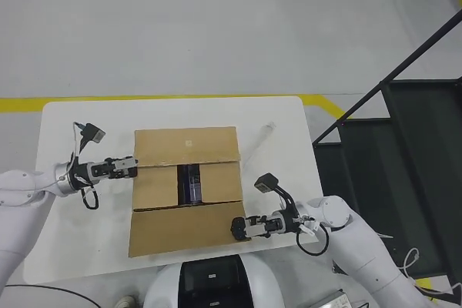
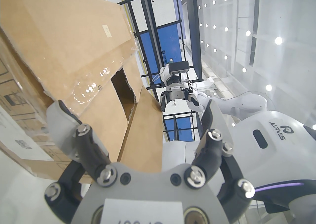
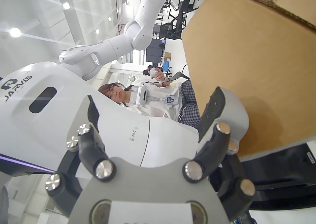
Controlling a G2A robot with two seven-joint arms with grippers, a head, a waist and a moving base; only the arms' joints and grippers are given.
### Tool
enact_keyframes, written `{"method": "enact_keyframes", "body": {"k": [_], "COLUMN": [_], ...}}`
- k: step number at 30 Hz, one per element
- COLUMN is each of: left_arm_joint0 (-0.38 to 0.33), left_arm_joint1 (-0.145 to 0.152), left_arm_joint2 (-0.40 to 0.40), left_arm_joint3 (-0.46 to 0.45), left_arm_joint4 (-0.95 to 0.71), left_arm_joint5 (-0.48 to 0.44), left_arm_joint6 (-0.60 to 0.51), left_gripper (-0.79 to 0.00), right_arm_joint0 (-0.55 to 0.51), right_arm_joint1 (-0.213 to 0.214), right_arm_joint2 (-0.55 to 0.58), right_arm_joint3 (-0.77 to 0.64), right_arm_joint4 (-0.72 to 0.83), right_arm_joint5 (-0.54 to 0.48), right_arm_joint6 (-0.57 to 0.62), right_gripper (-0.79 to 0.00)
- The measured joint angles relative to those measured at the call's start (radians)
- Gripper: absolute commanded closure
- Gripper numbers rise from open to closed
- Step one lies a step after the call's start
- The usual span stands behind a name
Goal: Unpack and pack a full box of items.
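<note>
A brown cardboard box [image 1: 186, 192] stands mid-table with its near long flap folded outward. Between the inner flaps a narrow gap shows a dark item [image 1: 190, 185] inside. My left gripper [image 1: 131, 165] is at the box's left side, level with the top edge; in its wrist view it [image 2: 137, 116] is open, one finger [image 2: 61, 116] against the box's taped corner [image 2: 74, 81]. My right gripper [image 1: 237, 228] is at the right end of the near flap, open [image 3: 155, 108], with one pad [image 3: 214, 108] beside the flap [image 3: 246, 61]. It also appears far off as the right gripper [image 2: 174, 97].
A clear plastic strip [image 1: 258, 142] lies on the white table [image 1: 285, 123] right of the box. Black metal stairs [image 1: 400, 146] stand beyond the table's right edge. Bare table lies left of the box and along the far edge.
</note>
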Motion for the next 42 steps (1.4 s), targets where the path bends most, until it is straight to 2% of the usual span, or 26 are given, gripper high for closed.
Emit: {"method": "enact_keyframes", "body": {"k": [5,11,15,19,24,28,32,40,42], "left_arm_joint0": [-0.027,-0.058,-0.097,-0.179,-0.298,-0.382,-0.467,-0.599,-0.627], "left_arm_joint1": [-0.012,-0.017,-0.028,-0.054,-0.098,-0.134,-0.184,-0.286,-0.311], "left_arm_joint2": [0.003,-0.011,-0.001,0.038,0.106,0.164,0.244,0.38,0.414], "left_arm_joint3": [0.019,-0.003,0.004,0.06,0.153,0.228,0.326,0.53,0.587], "left_arm_joint4": [-0.037,-0.055,-0.097,-0.162,-0.211,-0.192,-0.15,-0.069,-0.004], "left_arm_joint5": [-0.032,-0.045,-0.012,0.047,0.065,0.086,0.141,0.18,0.188], "left_arm_joint6": [-0.02,-0.037,-0.061,-0.072,-0.105,-0.084,-0.001,0.101,0.176], "left_gripper": [-0.785,-0.785,-0.785,-0.785,-0.785,-0.785,-0.785,-0.785,-0.785], "right_arm_joint0": [-0.002,0.002,-0.002,-0.005,-0.014,-0.026,-0.035,-0.053,-0.054], "right_arm_joint1": [0.006,0.011,0.014,0.017,0.021,0.026,0.029,0.033,0.032], "right_arm_joint2": [-0.006,-0.01,-0.013,-0.015,-0.011,-0.003,-0.004,-0.013,-0.023], "right_arm_joint3": [-0.008,-0.012,-0.01,-0.004,-0.008,-0.008,-0.013,-0.02,-0.015], "right_arm_joint4": [-0.007,-0.014,-0.017,-0.019,-0.021,-0.032,-0.042,-0.074,-0.095], "right_arm_joint5": [-0.001,-0.003,-0.007,-0.011,-0.017,-0.021,-0.025,-0.028,-0.025], "right_arm_joint6": [-0.001,-0.003,-0.007,-0.011,-0.017,-0.021,-0.025,-0.04,-0.056], "right_gripper": [-0.785,-0.785,-0.785,-0.785,-0.785,-0.785,-0.785,-0.785,-0.785]}}
